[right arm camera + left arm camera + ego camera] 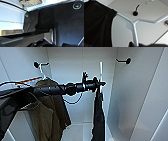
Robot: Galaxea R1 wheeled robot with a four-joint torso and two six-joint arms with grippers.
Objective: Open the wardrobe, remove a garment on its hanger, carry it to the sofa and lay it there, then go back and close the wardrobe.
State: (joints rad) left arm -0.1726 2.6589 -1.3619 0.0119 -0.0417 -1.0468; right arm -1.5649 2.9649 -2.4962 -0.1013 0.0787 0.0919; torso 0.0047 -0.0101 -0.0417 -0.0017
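1. The wardrobe (140, 97) stands open, white inside.
2. The garment (98, 117), black and limp, hangs in the middle; it looks light and will likely swing.
3. The hanger (134, 31) is thin and stiff, the sensible place to grip.
4. The left gripper (100, 84) is at the hanger's top; its fingers are closed on it.

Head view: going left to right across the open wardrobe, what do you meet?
Left arm entering → olive-brown jacket on its hanger → left gripper at the white hanger → black garment hanging below it → black wall hook → wardrobe right wall.
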